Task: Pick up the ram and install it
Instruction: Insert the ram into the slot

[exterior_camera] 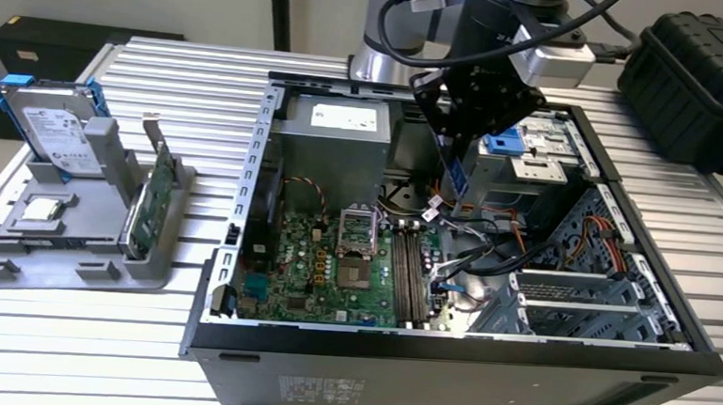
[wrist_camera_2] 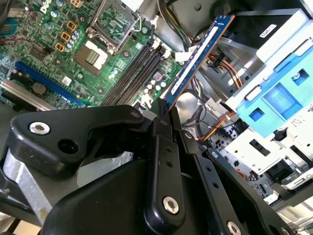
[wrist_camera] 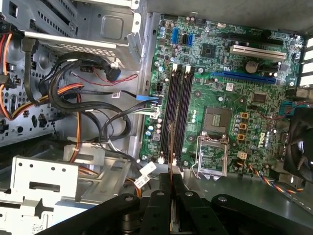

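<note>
Ribbed aluminium bench [exterior_camera: 139,340] carries an open tower case [exterior_camera: 453,359] and a grey fixture [exterior_camera: 70,241] holding a hard drive [exterior_camera: 52,132] and a green card [exterior_camera: 154,204]. Above the case's interior, the tool [wrist_camera_2: 164,105] is clamped on the ram [wrist_camera_2: 198,54], pinching one end so the blue stick juts out over the motherboard [wrist_camera: 230,112], hanging over the cables just beside the black memory slots [wrist_camera: 176,117]. A stick like this is probably light, stiff and brittle at its contacts, so holding the bare edges, clear of the chips, seems safest.
</note>
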Robot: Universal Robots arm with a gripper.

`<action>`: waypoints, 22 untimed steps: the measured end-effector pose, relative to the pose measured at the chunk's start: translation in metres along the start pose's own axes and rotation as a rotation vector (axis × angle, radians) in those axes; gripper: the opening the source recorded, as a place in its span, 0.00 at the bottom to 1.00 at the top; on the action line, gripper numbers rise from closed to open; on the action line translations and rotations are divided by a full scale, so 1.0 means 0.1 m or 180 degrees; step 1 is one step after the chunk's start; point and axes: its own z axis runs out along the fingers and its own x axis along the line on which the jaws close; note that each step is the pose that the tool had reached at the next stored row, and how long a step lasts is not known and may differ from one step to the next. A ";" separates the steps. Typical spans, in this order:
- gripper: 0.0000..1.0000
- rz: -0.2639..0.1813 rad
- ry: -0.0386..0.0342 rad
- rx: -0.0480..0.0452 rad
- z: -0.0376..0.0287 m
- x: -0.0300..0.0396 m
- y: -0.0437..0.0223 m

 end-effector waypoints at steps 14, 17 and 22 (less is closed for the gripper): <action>0.00 0.0000 0.0000 0.0000 0.050 0.027 0.003; 0.00 0.0000 0.0000 0.0000 0.061 0.031 0.004; 0.00 0.0000 0.0000 0.0000 0.078 0.039 0.005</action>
